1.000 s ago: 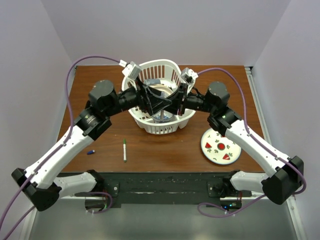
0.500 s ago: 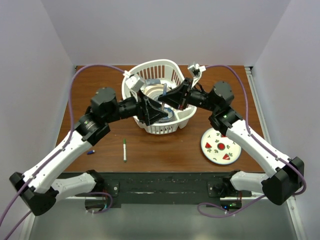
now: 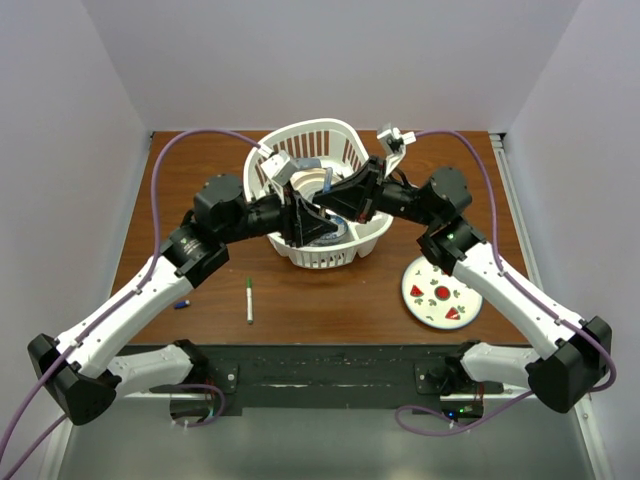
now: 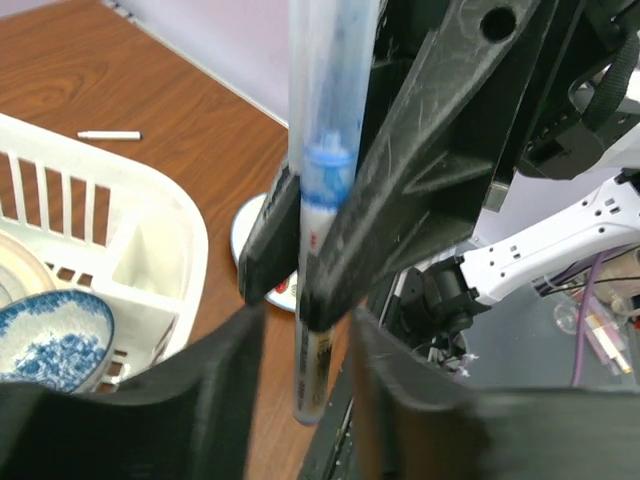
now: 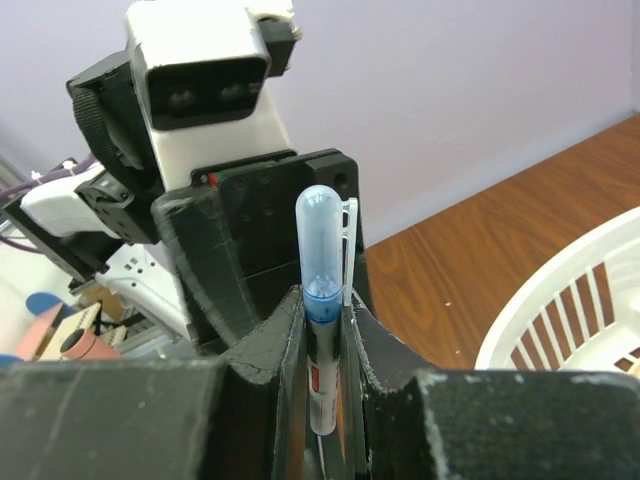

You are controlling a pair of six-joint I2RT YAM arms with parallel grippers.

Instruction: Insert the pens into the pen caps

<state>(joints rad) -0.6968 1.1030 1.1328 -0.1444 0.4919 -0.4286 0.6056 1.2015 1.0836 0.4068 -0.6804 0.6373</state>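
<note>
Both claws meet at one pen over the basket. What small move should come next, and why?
Probably the left gripper should close on the pen. The right gripper clamps it, blue cap over its tip, while the left fingers flank the barrel with gaps showing.

A back wall (image 3: 330, 60) of pale lilac closed off the far side, and side walls in the same colour rose at the left (image 3: 60, 150) and right (image 3: 590, 130), boxing the space in on three sides. The bench (image 3: 330, 300) had a reddish-brown wood-grain top. A pale metal strip (image 3: 512, 200) ran along its right edge, and a black plate (image 3: 330, 362) lay across its near edge. Below that was a flat grey surface (image 3: 330, 445); whether it was floor or a shelf could not be told. The light was soft and even, casting only weak shadows on the wood
</note>
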